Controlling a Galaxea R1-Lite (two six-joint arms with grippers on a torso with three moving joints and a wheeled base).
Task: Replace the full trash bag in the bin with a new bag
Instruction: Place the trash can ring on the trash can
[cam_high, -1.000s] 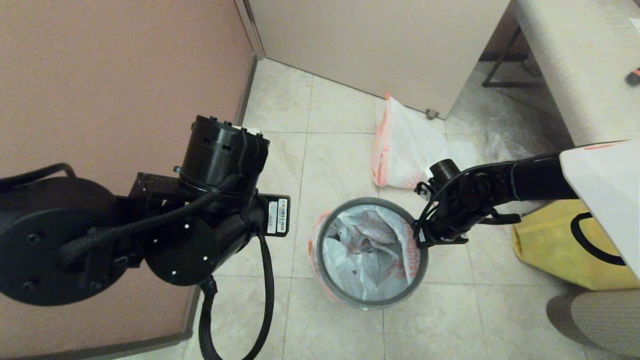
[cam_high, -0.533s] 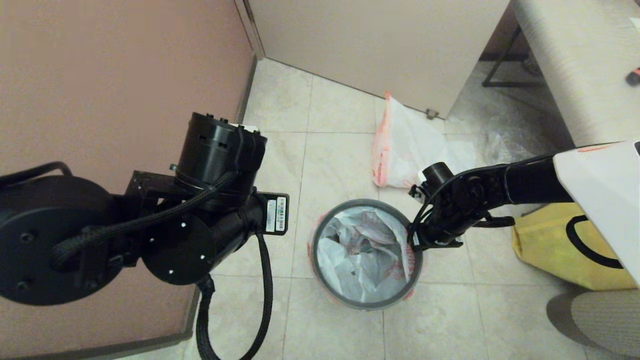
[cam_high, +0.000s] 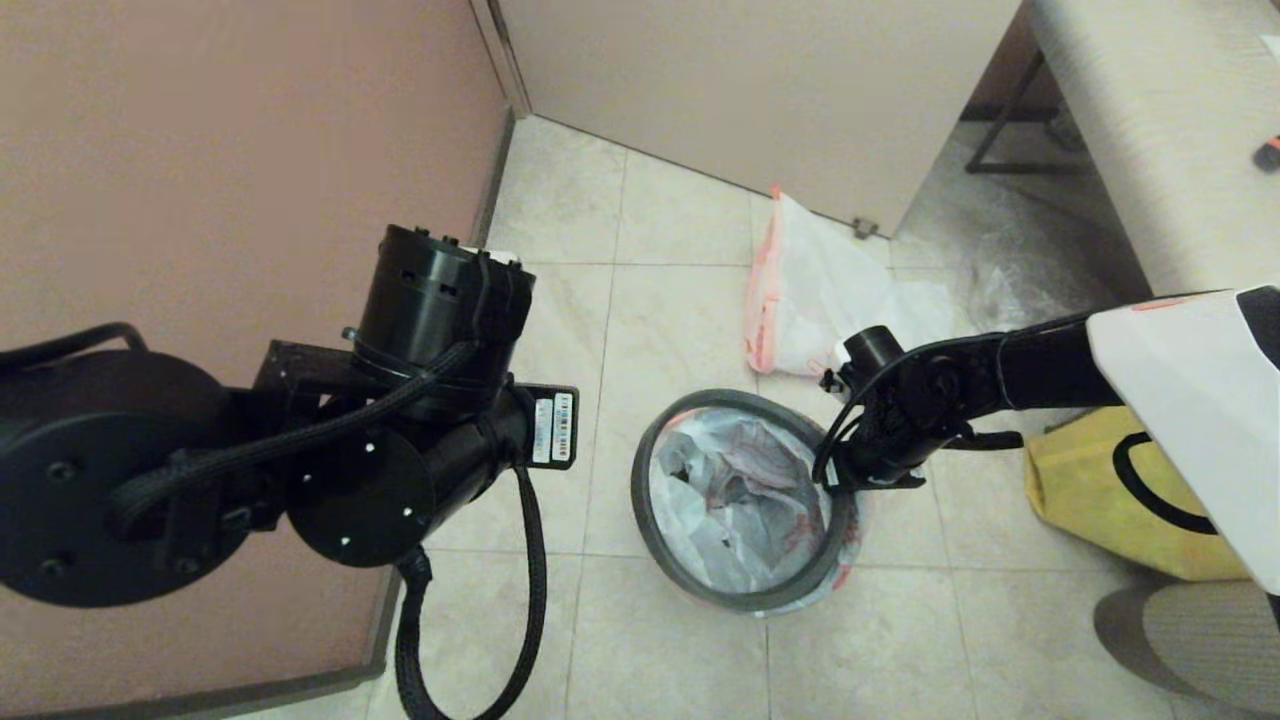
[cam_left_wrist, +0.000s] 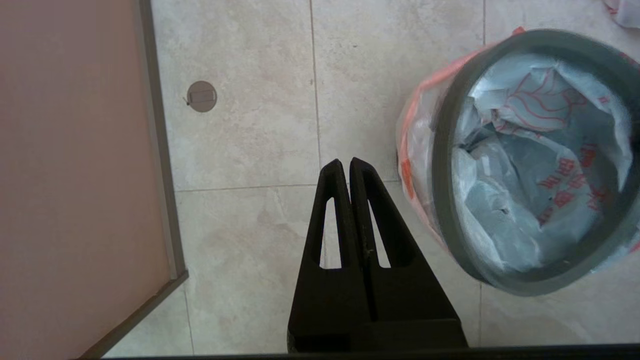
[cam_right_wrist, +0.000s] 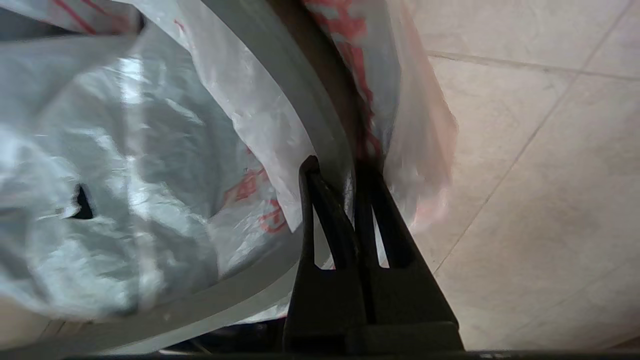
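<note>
From the head view, the bin (cam_high: 745, 600) stands on the tiled floor (cam_high: 680, 310) lined with a white bag (cam_high: 735, 500), its grey ring (cam_high: 655, 520) tipped up on the right side, where the right gripper (cam_high: 838, 480) is clamped on it. Another white bag (cam_high: 810, 300) with an orange-red hem lies on the floor beyond the bin, by the partition (cam_high: 720, 90), and a yellow tote (cam_high: 1110, 500) sits to the right. The left arm hangs out to the left by the wall. From the left wrist, the left gripper (cam_left_wrist: 346, 167) is pressed shut on nothing, above the tiles just beside the bin's rim. From the right wrist, the right gripper's black fingers (cam_right_wrist: 320, 200) pinch the grey ring, bag plastic bunched on both sides of it.
</note>
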